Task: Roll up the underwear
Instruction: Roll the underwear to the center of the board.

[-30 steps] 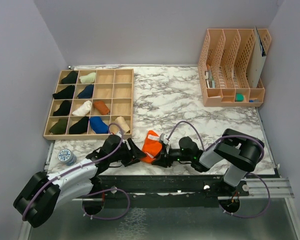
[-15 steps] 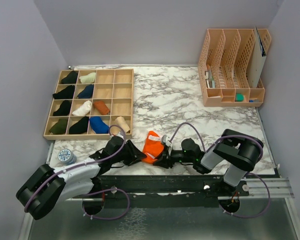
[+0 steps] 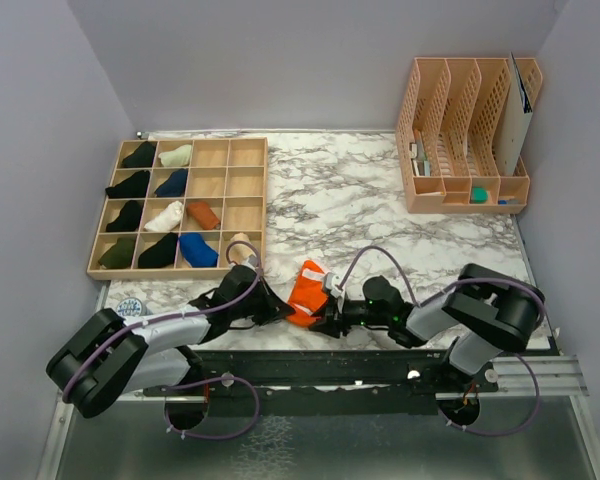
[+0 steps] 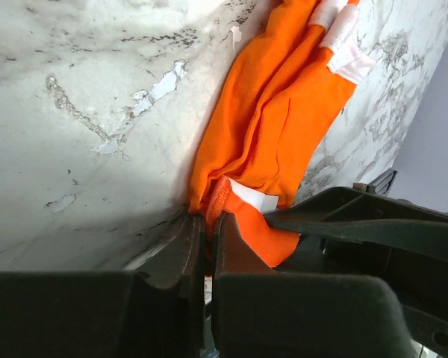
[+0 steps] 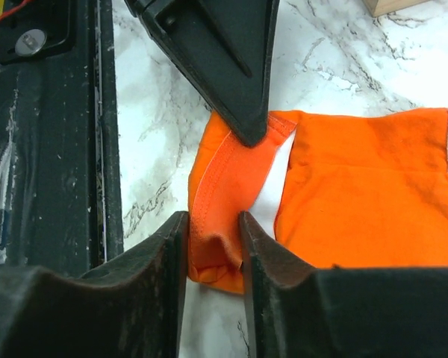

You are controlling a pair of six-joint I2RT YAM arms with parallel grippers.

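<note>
The left gripper [image 4: 207, 226] is closed almost completely, its two dark fingers nipping the stitched hem at the near left corner of the orange underwear [image 3: 306, 290]. The right gripper [image 5: 213, 242] stands with its jaws a narrow way apart, and a bunched fold of the same orange cloth fills the gap and touches both fingers, but it is opening and letting go of the garment at the near edge. The two grippers sit low and close together, the left one's tip resting on the hem just beyond the right one's fingers. From them the cloth runs away across the marble table [image 3: 360, 200], loosely folded lengthwise, with its white waistband at the far end. It lies near the table's front edge, just beside the black rail [image 5: 52, 149], between the two arms. Further out to the left stands a wooden tray [image 3: 245, 160] of compartments, and the rust-brown underwear [image 3: 203, 214] lies rolled in one, third row from the far side, third column from the left.
</note>
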